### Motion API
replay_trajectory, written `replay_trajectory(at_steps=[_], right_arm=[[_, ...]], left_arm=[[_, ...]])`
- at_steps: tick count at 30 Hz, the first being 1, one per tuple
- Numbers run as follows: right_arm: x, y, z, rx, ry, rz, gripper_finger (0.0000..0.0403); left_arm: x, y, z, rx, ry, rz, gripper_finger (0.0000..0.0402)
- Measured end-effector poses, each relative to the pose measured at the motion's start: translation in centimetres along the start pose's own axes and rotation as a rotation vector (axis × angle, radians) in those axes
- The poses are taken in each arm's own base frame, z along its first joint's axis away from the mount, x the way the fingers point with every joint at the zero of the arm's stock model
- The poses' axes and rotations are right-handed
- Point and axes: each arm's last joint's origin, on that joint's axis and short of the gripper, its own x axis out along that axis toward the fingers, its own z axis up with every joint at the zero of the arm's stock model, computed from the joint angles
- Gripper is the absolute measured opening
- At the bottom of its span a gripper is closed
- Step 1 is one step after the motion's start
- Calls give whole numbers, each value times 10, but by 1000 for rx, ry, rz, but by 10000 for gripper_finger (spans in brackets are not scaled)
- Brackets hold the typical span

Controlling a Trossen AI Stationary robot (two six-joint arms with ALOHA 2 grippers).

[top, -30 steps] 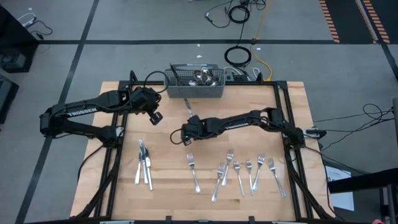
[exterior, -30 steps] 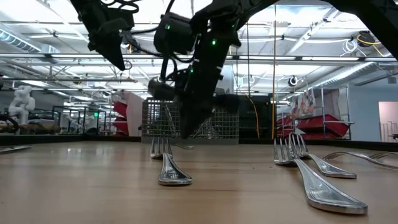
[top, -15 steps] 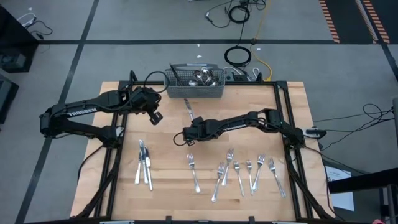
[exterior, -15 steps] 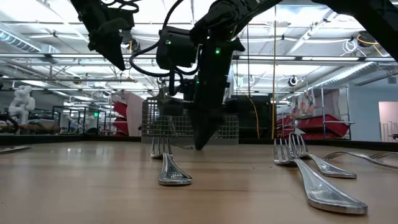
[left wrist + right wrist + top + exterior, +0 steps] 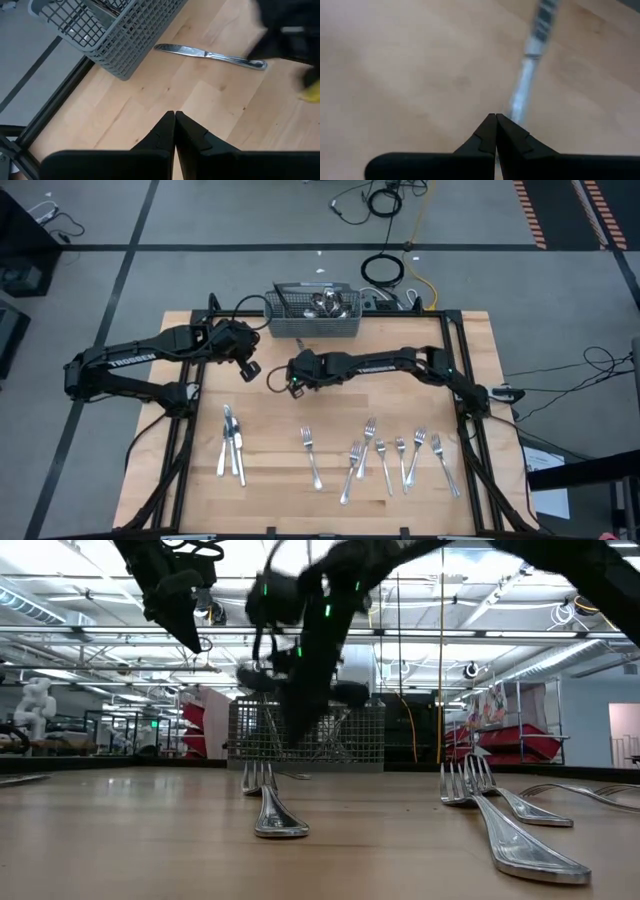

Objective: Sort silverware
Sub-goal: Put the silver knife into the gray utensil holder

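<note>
1. The left gripper hovers with fingers pressed together and empty, above bare wood between the table's left rail and the mesh basket.
2. Three knives lie below it near the left edge.
3. The right gripper, fingers shut and holding nothing, sits mid-table over a lone knife just beside the basket.
4. Forks line the front right, leaving open wood at centre.
</note>
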Motion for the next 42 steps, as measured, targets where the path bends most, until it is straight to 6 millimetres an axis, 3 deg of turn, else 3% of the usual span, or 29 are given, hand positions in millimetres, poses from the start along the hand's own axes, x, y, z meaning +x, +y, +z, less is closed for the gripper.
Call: replay_trajectory(at_steps=[4,8,25,33,38,42], right_arm=[[12,-6,5,9,20,4,0],[26,-5,-2,-18,55,-3,0],[37,-13,-12,-13,133,-91,0],[25,-10,-29,-68,191,-160,0],[-8,-13,-44,-109,210,-311,0],[-18,-25,-33,-117,206,-354,0]], left_arm=[[0,0,0,1,0,0,18],[0,0,0,1,-1,2,18],[0,0,0,-5,-2,7,18],[0,0,0,-6,-2,5,18],[1,-1,4,15,-34,0,18],[0,-2,9,1,-83,-18,18]])
